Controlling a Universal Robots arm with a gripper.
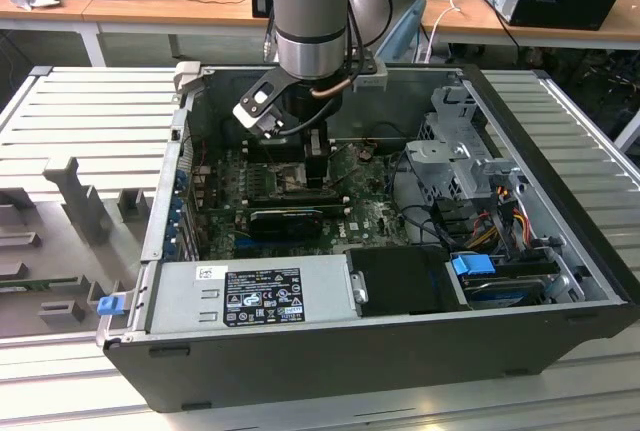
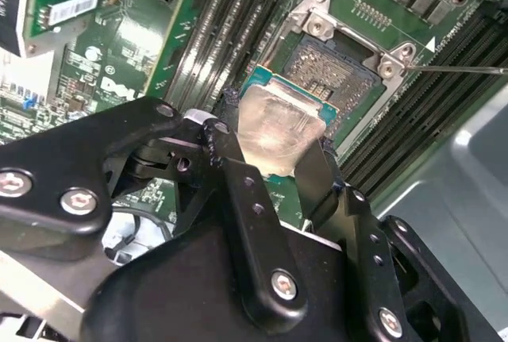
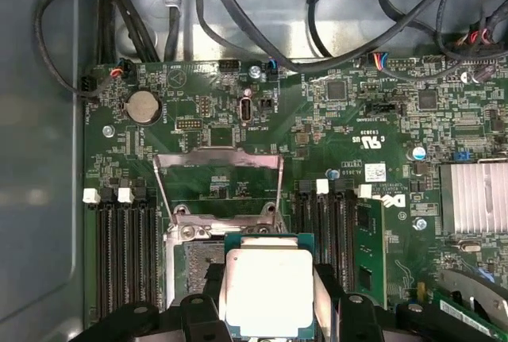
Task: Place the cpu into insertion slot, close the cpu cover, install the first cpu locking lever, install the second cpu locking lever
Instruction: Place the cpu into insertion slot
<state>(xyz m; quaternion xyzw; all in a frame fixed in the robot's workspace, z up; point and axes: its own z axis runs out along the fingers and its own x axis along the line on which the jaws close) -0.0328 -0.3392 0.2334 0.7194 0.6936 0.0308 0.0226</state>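
"So, which step is in hand?"

"The first one, by my judgement: the cpu [image 3: 268, 282] is not yet seated. It hangs over the motherboard [image 3: 238, 132] inside the computer case [image 1: 400, 356], overlapping one side of the insertion slot [image 3: 193, 267]. Part of the slot's contact field lies bare beside it in both wrist views."

"And the gripper?"

"The gripper [image 3: 268, 314] is closed only as far as the chip's width. One finger presses each of two opposite edges, and the pale metal top faces the camera between them. It is carrying the cpu and nothing else."

"Is the chip touching the slot?"

"Hard to say. In the second wrist view one corner looks very near the slot's frame, but I cannot tell whether it rests there or hovers."

"What does seating it call for?"

"I'd say squaring the chip's edges with the slot's frame, centring it over the contacts, and keeping it level on the way in, since a tilted corner could scrape the contacts. The cpu cover [image 3: 218, 154] stands swung up behind the slot, so the way in looks free."
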